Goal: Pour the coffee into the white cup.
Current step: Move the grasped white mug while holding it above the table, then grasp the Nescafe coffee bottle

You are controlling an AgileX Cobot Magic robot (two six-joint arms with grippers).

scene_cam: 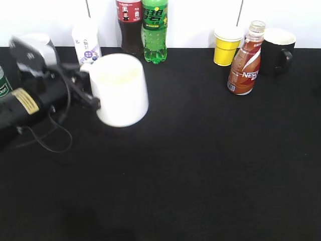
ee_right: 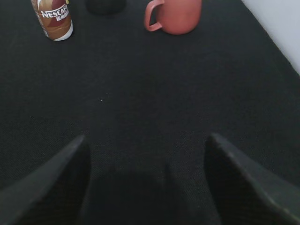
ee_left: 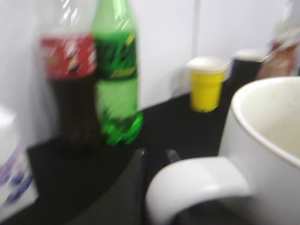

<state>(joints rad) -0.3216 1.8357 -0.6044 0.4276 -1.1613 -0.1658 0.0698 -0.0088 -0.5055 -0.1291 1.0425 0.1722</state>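
White cup [scene_cam: 120, 89] — empty, cream-tinted inside

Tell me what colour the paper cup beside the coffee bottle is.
Yellow with a white rim: the paper cup shows best in the exterior view.

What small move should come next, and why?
Probably reach for the coffee bottle with the right claw, keeping the large white ceramic mug held up. The left claw holds it by the handle, seemingly lifted and slightly tilted, while the uncapped brown Nescafe coffee bottle stands ungripped; the right claw is open.
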